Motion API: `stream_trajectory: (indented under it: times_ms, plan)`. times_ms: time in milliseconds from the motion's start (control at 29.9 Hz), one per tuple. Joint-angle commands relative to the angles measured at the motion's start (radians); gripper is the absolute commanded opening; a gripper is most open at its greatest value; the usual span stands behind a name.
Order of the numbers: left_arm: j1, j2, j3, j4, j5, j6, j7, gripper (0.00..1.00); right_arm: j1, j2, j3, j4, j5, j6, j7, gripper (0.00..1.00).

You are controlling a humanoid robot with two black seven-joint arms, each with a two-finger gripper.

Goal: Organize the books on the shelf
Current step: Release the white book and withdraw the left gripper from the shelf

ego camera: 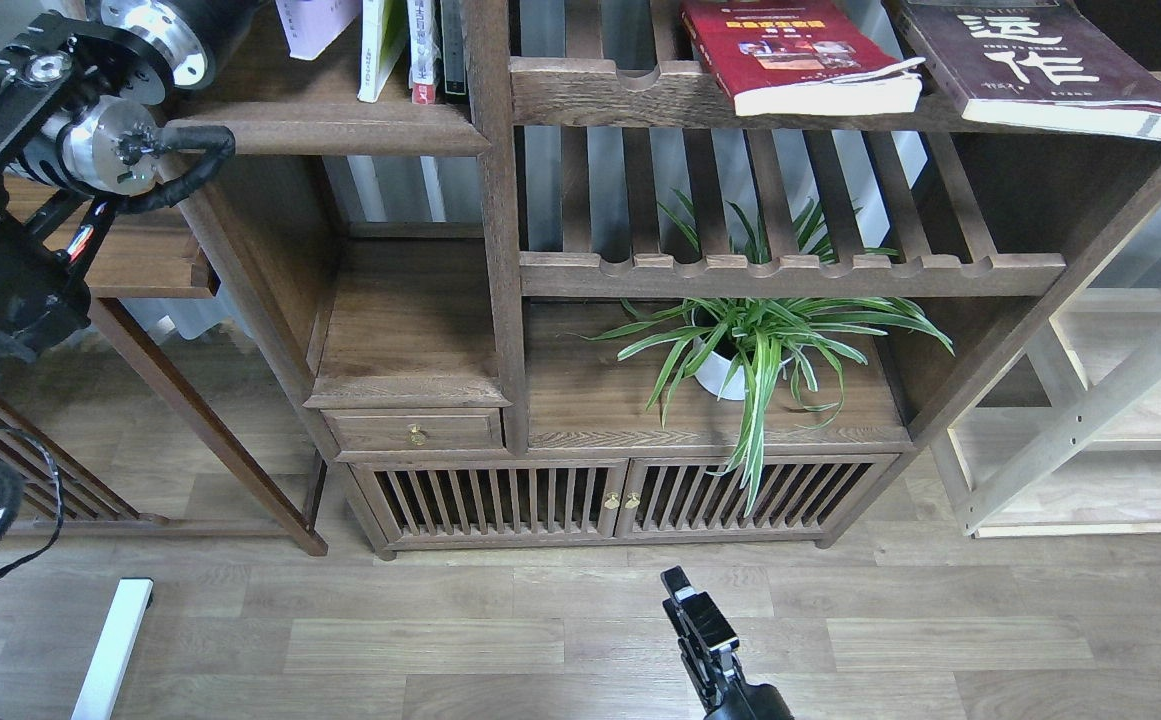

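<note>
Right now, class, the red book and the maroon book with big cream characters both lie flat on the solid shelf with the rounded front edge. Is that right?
Not quite. The red book and the maroon book do lie flat, but on the slatted rack with the scalloped rail, not the solid shelf. The head view shows it.
</note>
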Motion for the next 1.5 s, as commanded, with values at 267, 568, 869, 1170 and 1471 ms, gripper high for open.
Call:
stream_trajectory:
  times_ms: [267,568,869,1170,1471]
  plan:
    - [0.005,0.031,0.044,0.019,0.0,-0.017,-0.046,0.03,-0.014,-0.001,-0.005,0.0,0.003,0.0,0.002,0.56]
    - [0.013,0.048,0.095,0.015,-0.002,-0.035,-0.054,0.04,-0.029,-0.004,0.0,0.0,0.003,0.0,0.002,0.56]
    - [0.037,0.057,0.098,0.005,-0.003,-0.035,-0.091,0.04,-0.041,-0.004,0.0,0.0,0.003,0.0,0.0,0.56]
    - [0.066,0.077,0.099,-0.004,-0.003,-0.038,-0.112,0.07,-0.044,-0.004,0.0,0.0,0.003,0.0,0.0,0.56]
    - [0.078,0.077,0.098,0.004,-0.003,-0.049,-0.144,0.07,-0.048,-0.005,-0.002,0.0,0.003,0.0,0.0,0.56]
